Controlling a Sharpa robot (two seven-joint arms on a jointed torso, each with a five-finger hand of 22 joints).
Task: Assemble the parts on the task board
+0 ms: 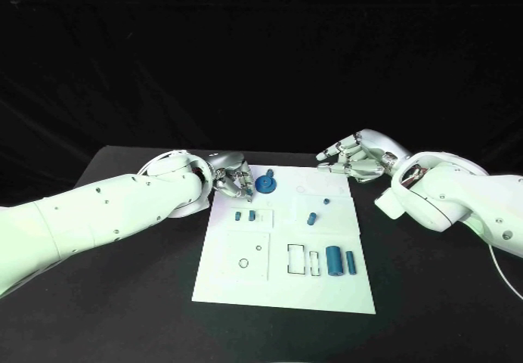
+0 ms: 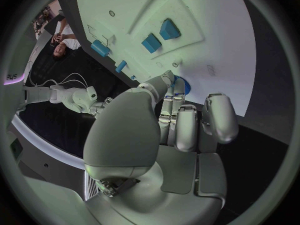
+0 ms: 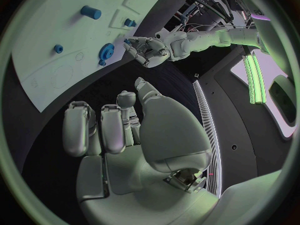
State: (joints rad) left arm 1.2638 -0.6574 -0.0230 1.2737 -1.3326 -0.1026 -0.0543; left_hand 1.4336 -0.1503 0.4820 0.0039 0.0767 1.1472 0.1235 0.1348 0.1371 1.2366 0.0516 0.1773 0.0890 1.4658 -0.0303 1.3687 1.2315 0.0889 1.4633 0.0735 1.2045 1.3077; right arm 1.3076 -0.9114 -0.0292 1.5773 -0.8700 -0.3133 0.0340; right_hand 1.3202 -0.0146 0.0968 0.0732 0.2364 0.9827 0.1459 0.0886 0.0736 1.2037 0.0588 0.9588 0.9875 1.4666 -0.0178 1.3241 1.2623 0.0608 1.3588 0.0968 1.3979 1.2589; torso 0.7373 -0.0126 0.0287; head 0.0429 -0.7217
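Head view: a blue gear point(image 1: 268, 184) sits at the task board's point(image 1: 286, 291) far edge, nearer its left corner, with the left hand point(image 1: 232, 184) just beside it on the outer side, fingers curled toward the gear (actual contact cannot be told). The right hand point(image 1: 354, 159) hovers loosely curled, holding nothing, off the board's far right corner, farther from the gear.

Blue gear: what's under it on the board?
The blue gear sits on the white task board beside the left hand. Whatever lies beneath it, peg or recess, is covered.
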